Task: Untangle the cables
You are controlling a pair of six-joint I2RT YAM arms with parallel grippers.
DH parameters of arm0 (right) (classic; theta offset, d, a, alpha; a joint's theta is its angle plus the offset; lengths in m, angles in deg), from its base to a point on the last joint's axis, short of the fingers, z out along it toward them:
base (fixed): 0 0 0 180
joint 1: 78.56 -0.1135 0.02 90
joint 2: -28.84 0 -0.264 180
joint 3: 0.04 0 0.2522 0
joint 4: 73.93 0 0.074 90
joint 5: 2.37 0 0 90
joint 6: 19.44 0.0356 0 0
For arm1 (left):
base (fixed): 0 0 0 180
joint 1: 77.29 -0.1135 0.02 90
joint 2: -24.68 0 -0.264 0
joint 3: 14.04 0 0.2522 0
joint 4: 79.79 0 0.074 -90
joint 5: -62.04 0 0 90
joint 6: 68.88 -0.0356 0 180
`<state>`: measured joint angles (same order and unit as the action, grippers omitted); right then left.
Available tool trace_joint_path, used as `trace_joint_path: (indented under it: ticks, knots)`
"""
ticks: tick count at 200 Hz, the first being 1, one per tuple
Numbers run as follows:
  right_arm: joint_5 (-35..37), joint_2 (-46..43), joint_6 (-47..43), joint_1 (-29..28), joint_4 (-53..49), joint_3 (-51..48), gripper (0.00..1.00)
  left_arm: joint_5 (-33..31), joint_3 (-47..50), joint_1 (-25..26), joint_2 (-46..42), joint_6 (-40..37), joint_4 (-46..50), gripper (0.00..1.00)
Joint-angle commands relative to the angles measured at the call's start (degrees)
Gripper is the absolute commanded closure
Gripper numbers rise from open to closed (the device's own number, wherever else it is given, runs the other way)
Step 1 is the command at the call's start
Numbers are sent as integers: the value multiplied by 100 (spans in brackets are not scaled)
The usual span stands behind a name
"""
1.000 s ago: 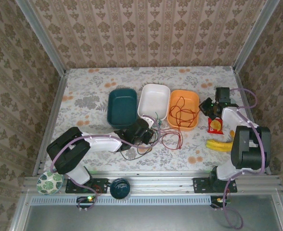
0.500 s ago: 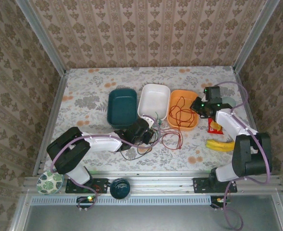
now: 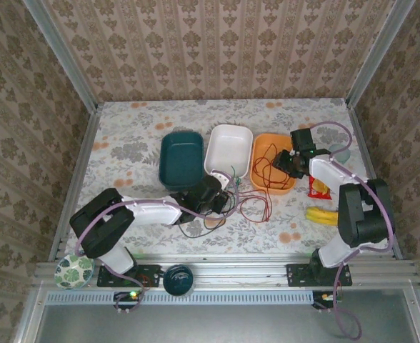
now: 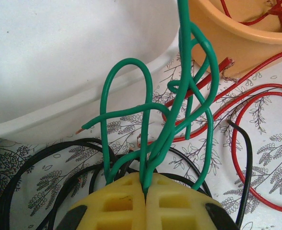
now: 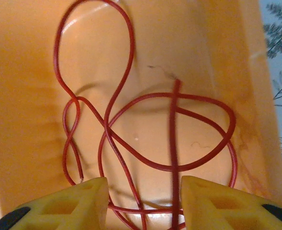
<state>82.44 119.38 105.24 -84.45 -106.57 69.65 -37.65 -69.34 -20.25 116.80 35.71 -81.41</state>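
Observation:
My left gripper [image 4: 146, 184] is shut on the green cable [image 4: 179, 96], whose loops rise from between the yellow pads in front of the white tub [image 4: 59, 57]. Black cable [image 4: 35, 163] curls on the table under it, and red cable [image 4: 256, 96] lies to the right. From above, the left gripper [image 3: 221, 196] sits in the tangle below the white tub. My right gripper [image 3: 285, 161] hangs over the orange tub [image 3: 273, 136], open. More red cable [image 5: 114, 100] lies looped in that tub, some strands between the parted right gripper [image 5: 143, 191] fingers, none pinched.
A teal tub [image 3: 181, 157] stands left of the white tub [image 3: 228, 146]. A red snack packet [image 3: 318, 187] and a banana [image 3: 324, 214] lie at the right. Two bowls [image 3: 74, 271] [image 3: 178, 279] sit by the near rail.
The right arm has swung left from beside the snack packet to over the orange tub, and its jaws have opened. The left arm has stayed put, still pinching the green cable.

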Motion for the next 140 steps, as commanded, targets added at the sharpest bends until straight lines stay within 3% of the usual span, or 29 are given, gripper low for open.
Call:
trace_joint_path:
  ticks: [1, 42, 80, 140]
  knots:
    - [452, -462, 23, -24, -76, 18, 53, -120, -73, 45, 30, 88, 134, 100]
    - [973, -774, -226, -125, -196, 30, 50, -114, -109, 45, 52, 88, 18, 100]
    - [1028, -859, -453, -265, -398, 71, 50, -128, -109, 44, 17, 44, 35, 100]
    - [376, -1505, -863, -1291, -545, -510, 50, -128, -73, -6, 45, 18, -57, 100]
